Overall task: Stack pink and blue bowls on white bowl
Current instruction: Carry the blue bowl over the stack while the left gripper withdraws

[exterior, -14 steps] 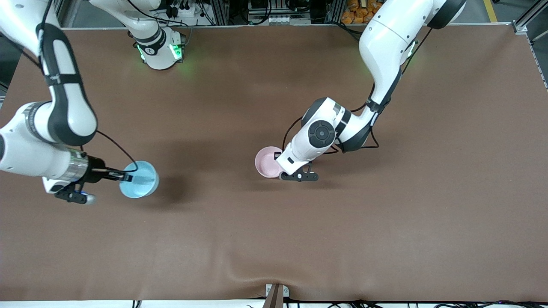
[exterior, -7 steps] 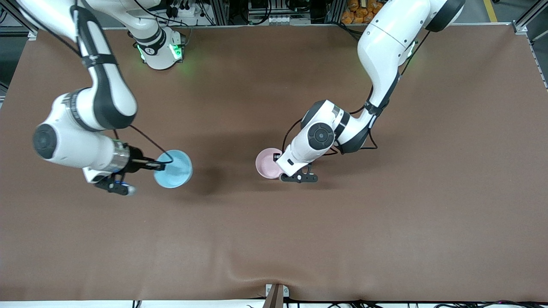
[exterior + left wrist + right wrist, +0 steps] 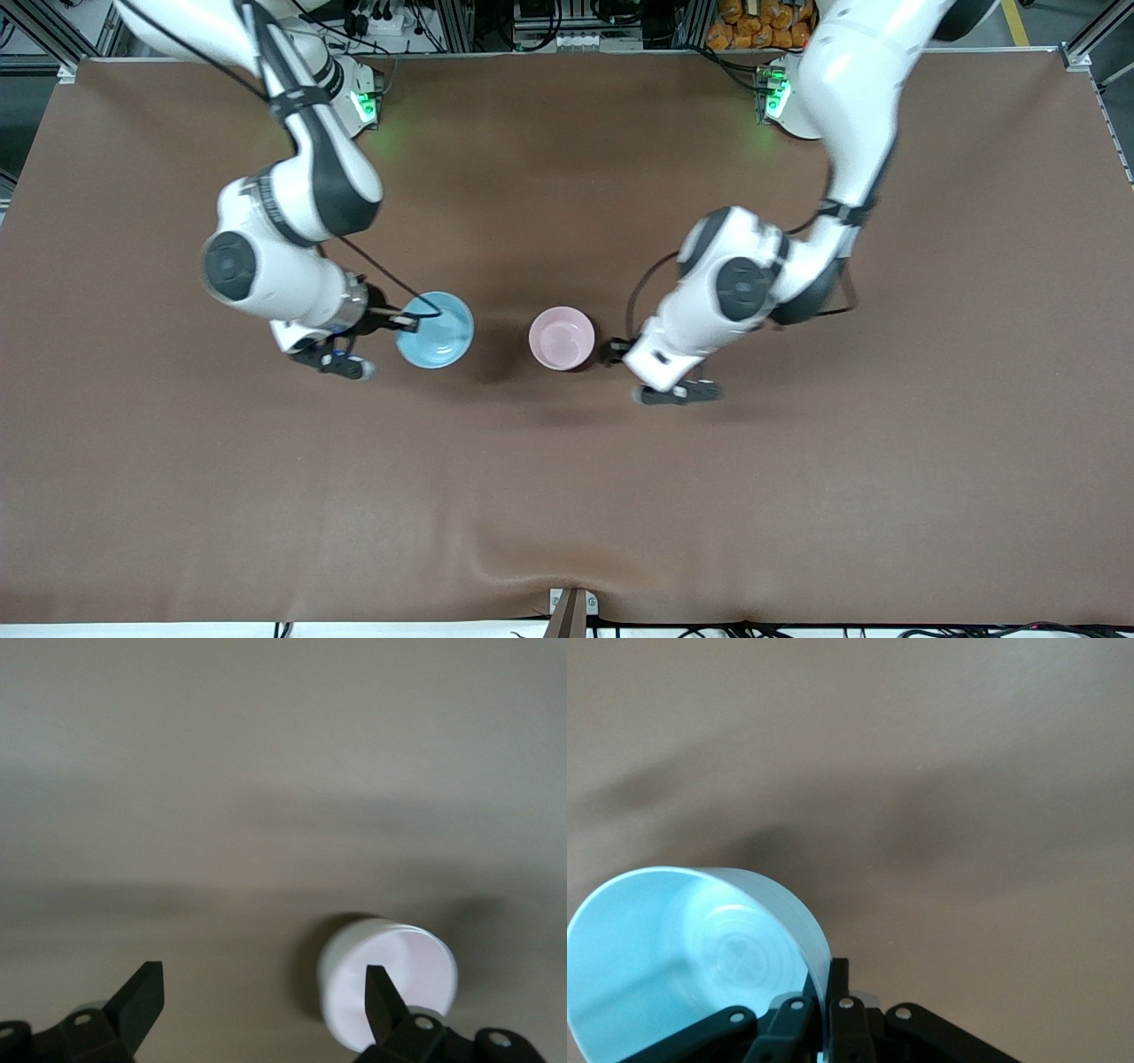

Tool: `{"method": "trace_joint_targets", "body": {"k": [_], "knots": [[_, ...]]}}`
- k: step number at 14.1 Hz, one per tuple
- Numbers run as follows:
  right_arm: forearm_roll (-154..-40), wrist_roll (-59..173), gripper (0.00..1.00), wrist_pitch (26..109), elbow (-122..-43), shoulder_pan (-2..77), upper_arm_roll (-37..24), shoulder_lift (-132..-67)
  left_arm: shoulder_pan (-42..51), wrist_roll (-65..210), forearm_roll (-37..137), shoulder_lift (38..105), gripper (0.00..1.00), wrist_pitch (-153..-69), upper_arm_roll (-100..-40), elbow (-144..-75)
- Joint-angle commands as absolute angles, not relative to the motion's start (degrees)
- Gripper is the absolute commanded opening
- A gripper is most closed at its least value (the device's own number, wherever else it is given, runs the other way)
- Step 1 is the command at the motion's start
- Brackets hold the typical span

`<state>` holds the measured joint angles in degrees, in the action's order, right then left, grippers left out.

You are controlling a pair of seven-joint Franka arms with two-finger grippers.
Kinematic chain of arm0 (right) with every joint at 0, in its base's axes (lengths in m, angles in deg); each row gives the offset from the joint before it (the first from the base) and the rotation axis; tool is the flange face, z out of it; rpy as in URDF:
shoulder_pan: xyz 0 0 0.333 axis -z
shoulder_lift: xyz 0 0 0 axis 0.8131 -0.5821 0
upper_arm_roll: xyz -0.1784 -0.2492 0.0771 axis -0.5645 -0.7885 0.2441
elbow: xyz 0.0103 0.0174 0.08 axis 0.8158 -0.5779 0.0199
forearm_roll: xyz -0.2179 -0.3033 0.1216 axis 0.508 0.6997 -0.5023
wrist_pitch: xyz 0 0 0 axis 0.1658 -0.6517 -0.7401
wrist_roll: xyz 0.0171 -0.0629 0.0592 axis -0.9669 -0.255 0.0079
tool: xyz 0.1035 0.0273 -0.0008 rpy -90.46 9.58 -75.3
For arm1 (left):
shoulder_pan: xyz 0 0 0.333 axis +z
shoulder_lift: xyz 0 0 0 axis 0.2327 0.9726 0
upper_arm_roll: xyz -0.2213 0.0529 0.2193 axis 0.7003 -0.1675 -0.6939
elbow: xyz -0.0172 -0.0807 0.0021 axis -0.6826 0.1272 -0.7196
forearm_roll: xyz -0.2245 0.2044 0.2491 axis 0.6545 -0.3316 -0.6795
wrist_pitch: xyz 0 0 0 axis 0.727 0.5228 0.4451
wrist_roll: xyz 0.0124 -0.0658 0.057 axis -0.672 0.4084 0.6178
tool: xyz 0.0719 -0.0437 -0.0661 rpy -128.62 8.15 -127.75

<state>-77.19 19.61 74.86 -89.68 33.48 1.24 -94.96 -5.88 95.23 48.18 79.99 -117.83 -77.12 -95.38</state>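
While the blue bowl (image 3: 434, 330) is carried clamped by its rim in the right tool (image 3: 400, 321) above the table (image 3: 567, 496), beside the pink bowl (image 3: 562, 338) from which the left tool (image 3: 264, 1003) is spread apart, lowering into that bowl is judged next; no white bowl is seen.

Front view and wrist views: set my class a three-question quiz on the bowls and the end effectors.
1. Fill in: the right end effector grips the rim of the ____ bowl.
2. True or false: the left end effector is shut on the pink bowl.
3. Choose: the pink bowl is A) upright, held by nothing; B) lifted by the left end effector; C) tipped on its side.

Key
1. Blue: the blue bowl.
2. False: it is open, beside the pink bowl.
3. A.
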Motion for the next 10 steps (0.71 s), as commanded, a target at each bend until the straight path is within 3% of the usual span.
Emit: {"method": "trace_joint_targets", "body": {"k": [1, 6, 10], "knots": [[-78.2, 13.1, 0.0, 79.9, -92.4, 28.1, 0.6, -93.4, -0.1, 90.8, 43.8, 74.7, 1.0, -112.1, -76.7, -96.7], [-78.1, 6.9, 0.0, 87.8, -92.4, 20.2, 0.4, -97.2, 7.4, 82.6, 43.5, 70.9, 1.0, -107.4, -76.7, -96.6], [-77.3, 6.9, 0.0, 91.2, -91.7, 18.5, 0.4, -99.6, 12.5, 76.1, 43.4, 67.8, 1.0, -102.9, -76.4, -96.7]]}}
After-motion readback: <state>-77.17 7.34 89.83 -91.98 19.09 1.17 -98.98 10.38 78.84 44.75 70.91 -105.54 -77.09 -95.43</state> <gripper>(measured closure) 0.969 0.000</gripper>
